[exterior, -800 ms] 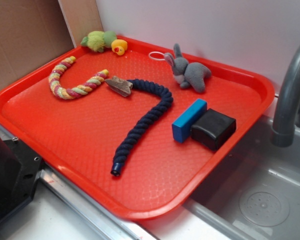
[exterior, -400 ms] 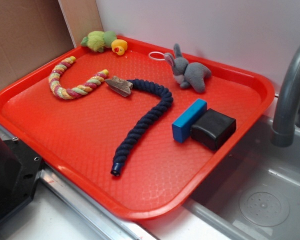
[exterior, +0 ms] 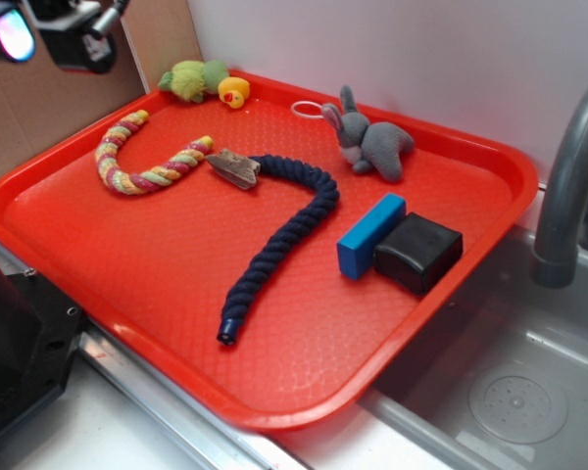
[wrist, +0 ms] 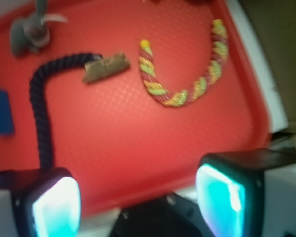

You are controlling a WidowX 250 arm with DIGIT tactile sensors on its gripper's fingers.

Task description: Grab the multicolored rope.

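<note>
The multicolored rope (exterior: 147, 179), twisted pink, yellow and green, lies in a U at the back left of the red tray (exterior: 98, 255). My gripper (exterior: 44, 34) hangs high above the tray's far left corner, well clear of the rope, with only part of it in the exterior view. In the wrist view the rope (wrist: 180, 98) lies far ahead at upper right. My gripper (wrist: 138, 202) is open, its two glowing pads (wrist: 56, 210) wide apart with nothing between them.
A long navy rope (exterior: 284, 235) curves through the tray's middle, with a brown piece (exterior: 233, 168) at its top end near the multicolored rope. A grey bunny (exterior: 372, 145), blue block (exterior: 369, 235), black block (exterior: 418, 253), green toy (exterior: 198, 78) and yellow duck (exterior: 234, 93) stand around. A faucet (exterior: 568, 176) rises at right.
My gripper has come into the exterior view at the top left; it was out of view before. Nothing on the tray has moved.
</note>
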